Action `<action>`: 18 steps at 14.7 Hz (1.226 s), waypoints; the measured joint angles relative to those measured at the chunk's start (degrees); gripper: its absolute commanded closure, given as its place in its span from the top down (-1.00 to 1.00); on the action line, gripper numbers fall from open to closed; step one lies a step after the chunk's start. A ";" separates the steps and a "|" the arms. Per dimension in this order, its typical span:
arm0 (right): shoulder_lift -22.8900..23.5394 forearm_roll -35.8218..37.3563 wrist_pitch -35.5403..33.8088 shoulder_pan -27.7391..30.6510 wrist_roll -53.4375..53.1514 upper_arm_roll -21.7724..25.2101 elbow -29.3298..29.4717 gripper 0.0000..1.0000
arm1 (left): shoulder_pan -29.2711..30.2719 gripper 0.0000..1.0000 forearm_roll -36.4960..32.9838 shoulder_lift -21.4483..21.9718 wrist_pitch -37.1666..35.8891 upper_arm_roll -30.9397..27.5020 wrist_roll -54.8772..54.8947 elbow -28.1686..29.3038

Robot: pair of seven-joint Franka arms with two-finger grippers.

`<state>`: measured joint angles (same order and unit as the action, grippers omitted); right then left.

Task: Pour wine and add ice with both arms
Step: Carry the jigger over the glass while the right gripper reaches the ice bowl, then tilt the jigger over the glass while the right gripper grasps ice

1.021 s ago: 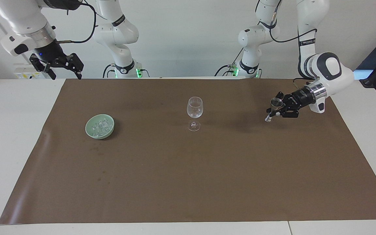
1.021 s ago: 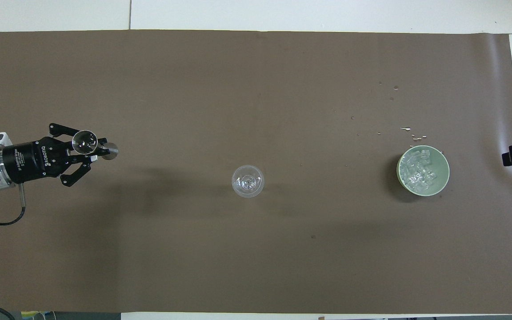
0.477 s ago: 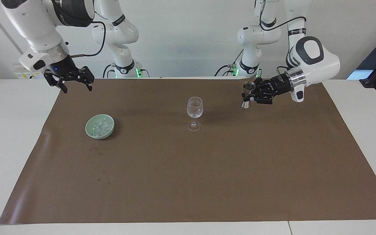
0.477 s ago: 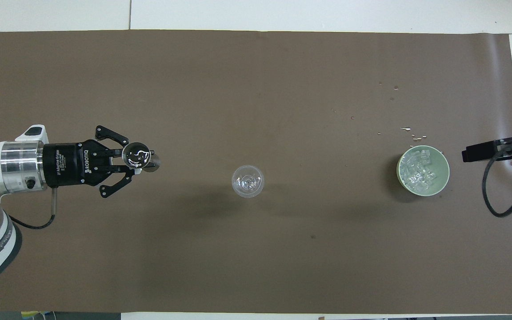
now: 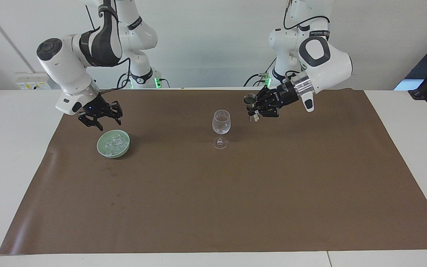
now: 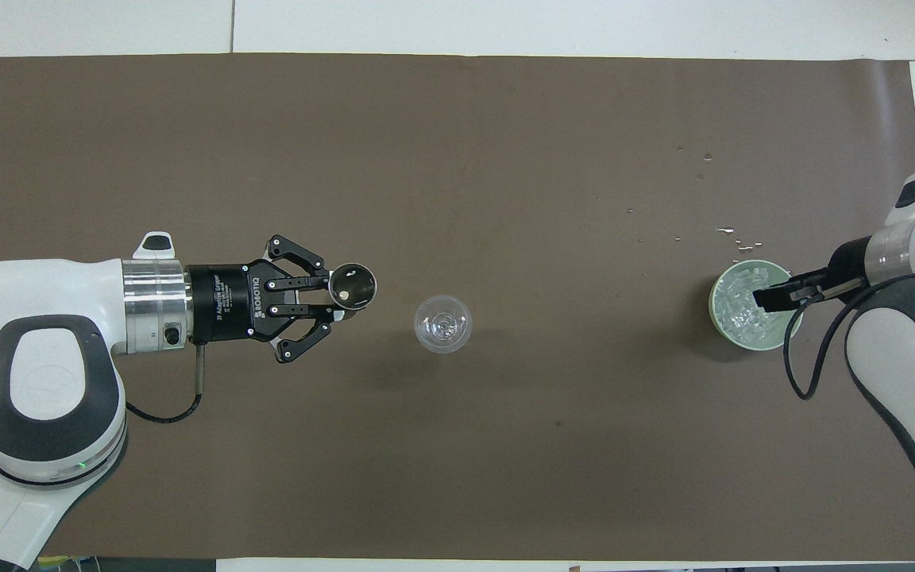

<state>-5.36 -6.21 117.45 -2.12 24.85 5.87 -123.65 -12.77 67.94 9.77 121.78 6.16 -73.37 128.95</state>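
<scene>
A clear stemmed glass stands upright mid-mat; it also shows in the overhead view. My left gripper is shut on a small metal jigger and holds it in the air beside the glass, toward the left arm's end; the gripper and the jigger also show from overhead. A pale green bowl holds several ice cubes. My right gripper hangs open and empty just over the bowl and the ice; the overhead view shows it too.
A brown mat covers the white table. Small drops or chips lie on the mat just farther from the robots than the bowl.
My left gripper has carried the jigger from the left arm's end of the mat to beside the glass. My right gripper has come down from off the mat to over the bowl.
</scene>
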 measured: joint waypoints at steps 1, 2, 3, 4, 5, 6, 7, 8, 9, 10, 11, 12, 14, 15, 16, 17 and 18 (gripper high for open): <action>0.58 -0.01 2.54 0.26 0.99 0.02 -1.54 0.35 | -0.35 -1.00 -1.72 -0.02 0.25 0.12 -0.72 0.01; 1.19 -0.02 5.15 0.33 1.59 0.11 -3.18 0.35 | -0.51 -1.00 -3.67 -0.06 0.56 0.37 -1.65 0.02; 1.83 -0.02 7.33 0.33 1.73 0.12 -4.55 0.35 | -0.60 -1.00 -5.22 -0.17 1.36 0.77 -2.56 0.03; 2.48 -0.02 8.91 0.33 1.87 0.12 -5.51 0.29 | -0.93 -1.00 -6.36 -0.32 2.80 1.29 -3.64 0.03; 3.15 -0.02 9.78 0.33 2.28 0.12 -6.07 0.24 | -1.61 -1.00 -7.52 -0.53 4.82 1.76 -5.07 0.04; 3.82 -0.02 10.32 0.35 3.05 0.13 -6.30 0.23 | -2.45 -1.00 -9.21 -0.83 6.80 2.19 -6.61 0.04; 4.42 -0.02 11.27 0.48 3.92 0.13 -6.45 0.17 | -3.31 -1.00 -11.20 -1.16 8.21 2.48 -8.13 -0.03; 4.83 -0.02 11.87 0.72 4.60 0.13 -6.65 0.14 | -4.04 -1.00 -13.11 -1.45 9.00 2.67 -9.38 -0.16; 5.11 -0.03 12.02 1.09 5.24 0.14 -6.98 0.14 | -4.55 -1.00 -14.78 -1.64 9.31 2.76 -10.16 -0.35; 5.30 -0.03 12.03 1.50 5.75 0.14 -7.36 0.13 | -4.94 -1.00 -16.50 -1.70 9.40 2.80 -10.59 -0.52; 5.37 -0.03 12.11 1.80 6.14 0.15 -7.77 0.13 | -5.28 -1.00 -18.65 -1.72 9.40 3.02 -11.24 -0.71; 5.37 -0.03 12.74 1.91 6.38 0.16 -8.38 0.13 | -5.92 -1.00 -21.47 -1.82 9.41 3.18 -12.46 -1.05; 5.37 -0.03 15.51 1.91 6.41 0.11 -10.27 0.13 | -7.18 -1.00 -27.67 -2.43 9.53 3.45 -16.09 -2.33; 5.36 -0.03 16.29 1.90 6.42 0.10 -11.08 0.13 | -7.76 -1.00 -30.14 -2.85 9.55 3.52 -17.60 -3.13; 5.33 -0.03 16.62 1.90 6.42 0.10 -11.61 0.13 | -8.24 -1.00 -31.94 -3.21 9.57 3.60 -18.67 -3.81; 5.31 -0.03 16.70 1.90 6.42 0.10 -11.92 0.13 | -8.59 -1.00 -33.54 -3.48 9.58 3.64 -19.33 -4.34; 5.28 -0.03 16.73 1.90 6.42 0.10 -12.10 0.11 | -8.82 -1.00 -35.08 -3.70 9.57 3.67 -19.67 -4.68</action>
<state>-0.09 -6.24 134.17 -0.21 31.27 5.97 -135.75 -21.59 32.86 6.08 131.36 9.83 -93.04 124.27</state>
